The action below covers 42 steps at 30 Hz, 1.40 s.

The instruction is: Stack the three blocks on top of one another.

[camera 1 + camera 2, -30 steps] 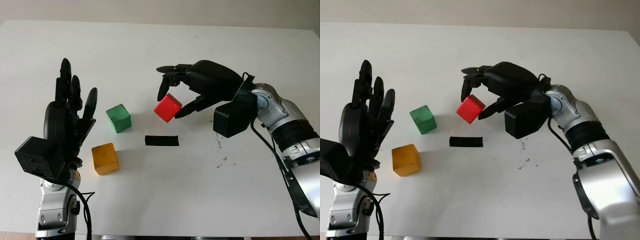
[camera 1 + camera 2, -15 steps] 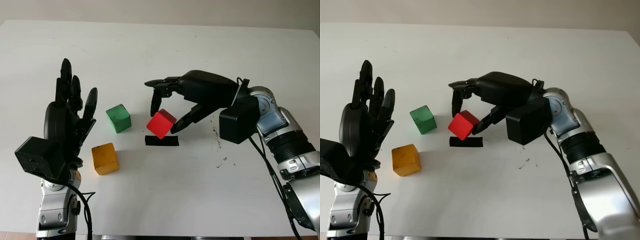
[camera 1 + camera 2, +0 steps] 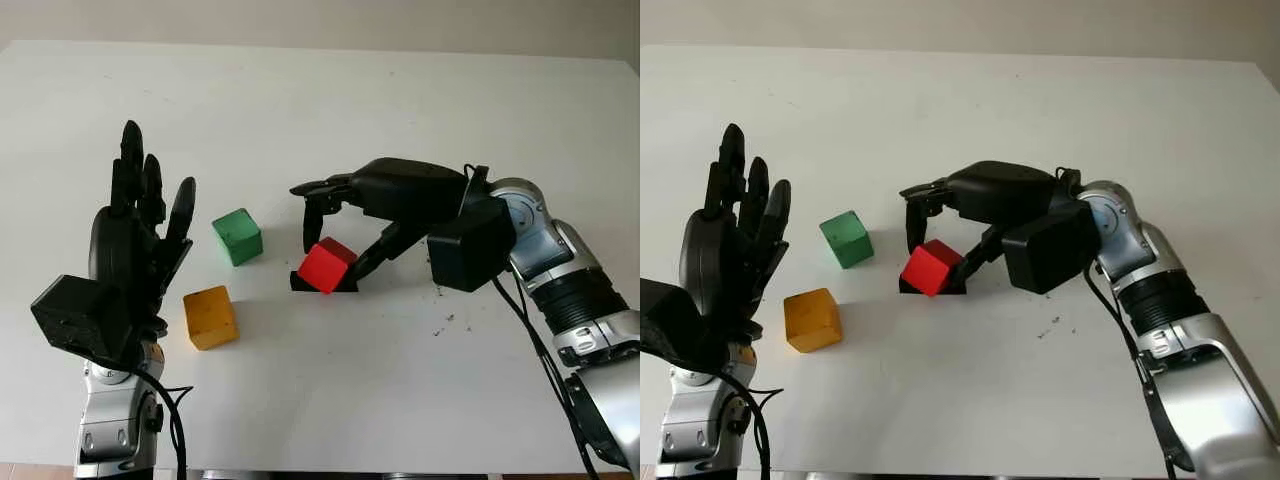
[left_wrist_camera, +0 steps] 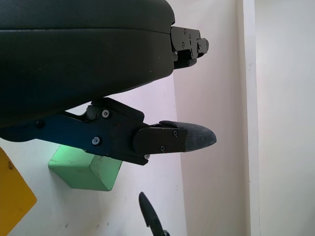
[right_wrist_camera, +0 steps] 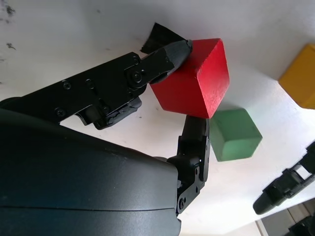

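My right hand (image 3: 335, 248) is shut on the red block (image 3: 326, 265), fingers and thumb pinching it at the middle of the table, right over a black tape mark (image 3: 346, 287). In the right wrist view the red block (image 5: 194, 81) sits between a fingertip and the thumb. The green block (image 3: 237, 236) stands on the table to its left, and the yellow block (image 3: 210, 317) lies nearer me, below the green one. My left hand (image 3: 135, 240) is open, raised upright at the left, beside the green block (image 4: 83, 168) and the yellow block.
The white table (image 3: 320, 110) stretches wide behind and to the right of the blocks. A few small dark specks (image 3: 443, 322) mark the surface near my right forearm.
My right hand has carried the red block leftward and down, from above the table to just over the black tape mark. The left hand has stayed still.
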Available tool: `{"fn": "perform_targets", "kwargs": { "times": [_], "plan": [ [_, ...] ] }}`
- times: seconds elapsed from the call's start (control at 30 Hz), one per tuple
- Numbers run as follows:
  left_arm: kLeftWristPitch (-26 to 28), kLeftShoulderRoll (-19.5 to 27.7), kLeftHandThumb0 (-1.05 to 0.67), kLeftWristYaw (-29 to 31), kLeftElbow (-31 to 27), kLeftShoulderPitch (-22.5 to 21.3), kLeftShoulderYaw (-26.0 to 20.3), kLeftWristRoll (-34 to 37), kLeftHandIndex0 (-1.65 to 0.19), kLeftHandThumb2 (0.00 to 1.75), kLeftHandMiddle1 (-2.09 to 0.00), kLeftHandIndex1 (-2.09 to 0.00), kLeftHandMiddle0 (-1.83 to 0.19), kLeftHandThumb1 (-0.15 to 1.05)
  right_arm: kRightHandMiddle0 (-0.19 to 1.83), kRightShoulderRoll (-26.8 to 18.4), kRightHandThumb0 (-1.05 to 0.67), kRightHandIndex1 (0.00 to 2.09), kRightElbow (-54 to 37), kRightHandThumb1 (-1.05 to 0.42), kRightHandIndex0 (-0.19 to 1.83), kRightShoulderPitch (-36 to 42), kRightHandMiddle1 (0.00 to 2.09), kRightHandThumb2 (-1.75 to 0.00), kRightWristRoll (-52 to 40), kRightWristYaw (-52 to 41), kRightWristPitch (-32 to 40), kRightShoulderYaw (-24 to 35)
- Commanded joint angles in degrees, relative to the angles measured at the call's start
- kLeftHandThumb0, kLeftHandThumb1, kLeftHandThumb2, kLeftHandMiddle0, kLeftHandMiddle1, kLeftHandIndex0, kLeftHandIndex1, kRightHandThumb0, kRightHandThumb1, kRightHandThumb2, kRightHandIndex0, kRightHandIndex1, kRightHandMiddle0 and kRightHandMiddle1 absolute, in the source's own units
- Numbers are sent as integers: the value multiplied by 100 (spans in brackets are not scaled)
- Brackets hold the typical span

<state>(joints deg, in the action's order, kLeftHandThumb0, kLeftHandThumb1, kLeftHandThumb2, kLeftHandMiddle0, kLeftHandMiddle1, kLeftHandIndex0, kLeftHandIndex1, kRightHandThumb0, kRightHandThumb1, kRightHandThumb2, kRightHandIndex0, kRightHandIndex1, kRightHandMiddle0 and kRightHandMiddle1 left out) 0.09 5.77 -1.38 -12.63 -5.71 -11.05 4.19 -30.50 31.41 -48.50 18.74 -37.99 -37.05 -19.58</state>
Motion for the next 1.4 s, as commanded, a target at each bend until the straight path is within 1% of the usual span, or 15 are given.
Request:
{"fn": "perform_targets", "kwargs": {
  "times": [0.0, 0.1, 0.43, 0.77, 1.17, 1.3, 1.37],
  "plan": [
    [6, -38, -51, -2, -98, 72, 13, 38, 3, 35, -5, -6, 1, 105, 38, -54, -38, 4, -71, -96, 19, 41, 127, -6, 177, 105, -133, -50],
    [5, -26, -51, -10, -98, 80, 27, -4, 4, 35, -5, -6, 2, 105, 40, -44, -37, 5, 87, -95, 21, 34, 125, -5, 379, 337, -459, -66],
    [8, -29, -51, -42, -123, 102, 44, -81, 3, 35, -6, -6, 0, 105, 40, -11, -37, 5, 395, -96, 20, -68, 129, -6, 663, 667, -958, -160],
    [-55, -48, -51, -35, -78, 77, 60, -39, 3, 36, -5, -6, 1, 105, 39, -8, -38, 6, 313, -95, 23, -35, 133, -5, 614, 640, -951, -152],
    [-13, -74, -50, -46, -122, 108, 54, 7, 4, 35, -5, -5, 2, 105, 41, 52, -42, 7, 468, -94, 25, 47, 137, -5, 579, 617, -1077, -256],
    [-26, -69, -50, -39, -122, 111, 53, -14, 4, 36, -5, -5, 1, 105, 37, 43, -44, 6, 465, -94, 25, 100, 134, -5, 637, 666, -1119, -313],
    [-19, -63, -50, -28, -124, 111, 51, -6, 4, 36, -5, -5, 2, 105, 28, 36, -46, 6, 484, -93, 24, 107, 124, -5, 668, 705, -1191, -335]
  ]
}}
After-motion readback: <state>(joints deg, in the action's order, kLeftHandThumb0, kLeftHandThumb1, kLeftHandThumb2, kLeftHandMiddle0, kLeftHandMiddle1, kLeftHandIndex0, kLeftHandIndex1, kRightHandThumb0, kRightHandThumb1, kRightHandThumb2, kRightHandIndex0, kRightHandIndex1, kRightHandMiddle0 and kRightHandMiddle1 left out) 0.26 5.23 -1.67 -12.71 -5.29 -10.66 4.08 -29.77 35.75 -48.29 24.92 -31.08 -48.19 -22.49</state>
